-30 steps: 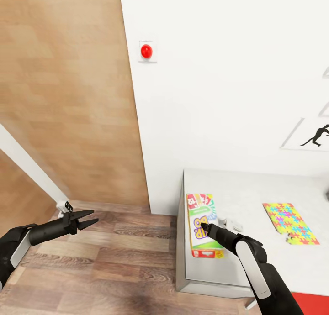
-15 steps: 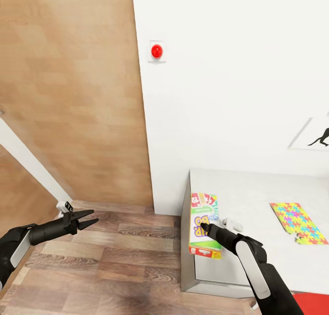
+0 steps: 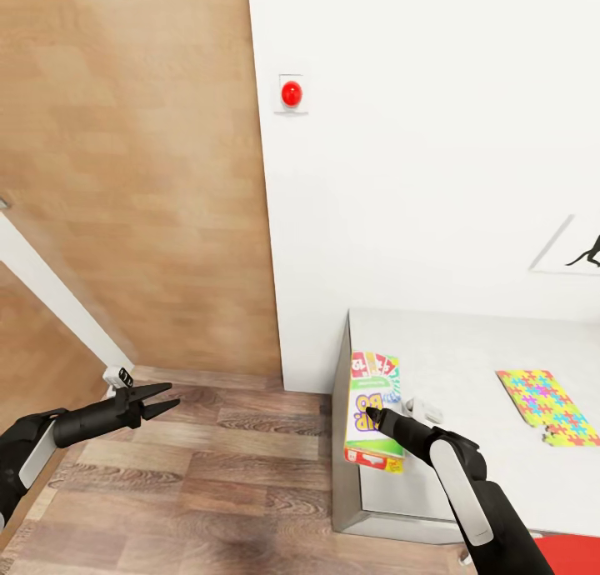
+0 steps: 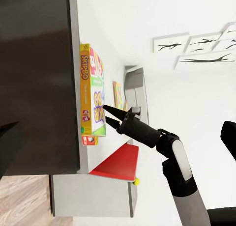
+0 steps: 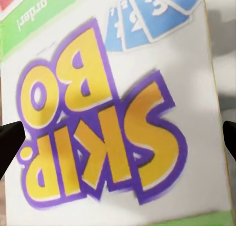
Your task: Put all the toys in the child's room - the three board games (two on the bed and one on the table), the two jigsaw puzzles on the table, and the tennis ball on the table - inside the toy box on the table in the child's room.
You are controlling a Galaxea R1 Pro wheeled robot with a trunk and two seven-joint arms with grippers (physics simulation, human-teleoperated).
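1. A pickup of the board game [image 3: 372,414] is judged to be in hand; it lies at the tabletop [image 3: 467,350] corner, the right pincer [image 3: 372,414] spread just above it.
2. Next, lowering and closing are called for; the left pincer [image 3: 167,397] hangs released.
3. A jigsaw puzzle [image 3: 546,406] lies further along; wood-plank floor [image 3: 208,492], white wall [image 3: 417,142].

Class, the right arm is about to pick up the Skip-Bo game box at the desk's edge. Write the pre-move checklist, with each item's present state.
1. Right gripper above the green-and-white Skip-Bo board game box: ok.
2. Right gripper open, a fingertip at each side of the right wrist view: ok.
3. Fingers touching the box: cannot tell.
4. Box fully on the pale grey desk top: not ok, its near end juts past the edge.
5. Left gripper open, out over the wood-plank floor: ok.
6. Bright jigsaw-patterned puzzle box clear of the grasp: ok.
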